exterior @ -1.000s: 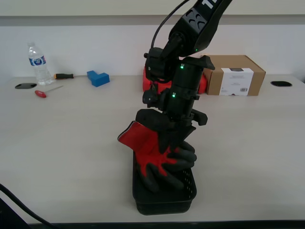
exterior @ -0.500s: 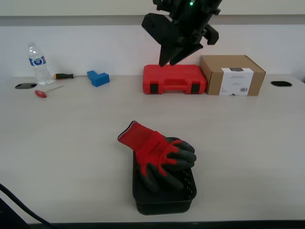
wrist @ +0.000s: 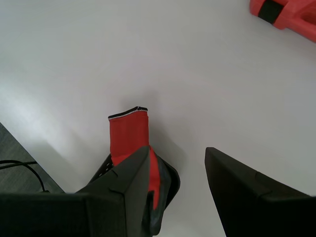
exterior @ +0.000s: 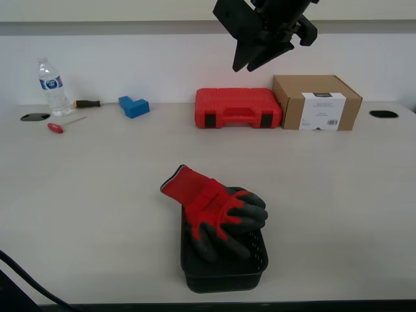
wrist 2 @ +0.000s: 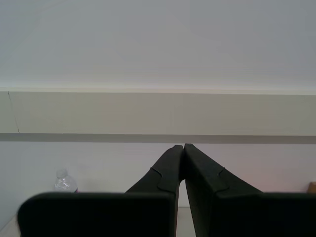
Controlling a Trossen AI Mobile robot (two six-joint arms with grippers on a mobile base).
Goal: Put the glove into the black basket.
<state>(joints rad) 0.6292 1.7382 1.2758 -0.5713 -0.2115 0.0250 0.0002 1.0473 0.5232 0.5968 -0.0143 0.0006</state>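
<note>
High above the far part of the table, my first gripper (exterior: 260, 55) hangs with its jaws apart and nothing between them; its wrist view looks straight down between the two spread fingers at the glove (wrist: 129, 136) far below. My second gripper (wrist 2: 183, 148) is clenched, its two tips pressed together on nothing, and it faces a plain wall rather than the work.

As I judge it, the task is nearly done but not neatly. The glove (exterior: 214, 211) lies on top of the black basket (exterior: 224, 273) near the front edge of the table. Its dark coated fingers and most of the palm rest over the basket's opening, while the red cuff sticks out past the basket's far left corner and hangs over bare tabletop. So the glove is at the basket and carried by it, not sunk fully inside. What may be left is a nudge to tuck the cuff in, if a clean fit is wanted; I cannot tell how deep the fingers sit.

The table (exterior: 97, 195) is a pale, matte, off-white surface, wide and mostly bare around the basket. Along its far edge stand a red tool case (exterior: 238, 108) and, just right of it, a cardboard box (exterior: 317, 103). Well to the left are a blue block (exterior: 134, 106), a screwdriver (exterior: 64, 124) and a water bottle (exterior: 51, 86). Behind them runs a white wall with a pale rail across it.
</note>
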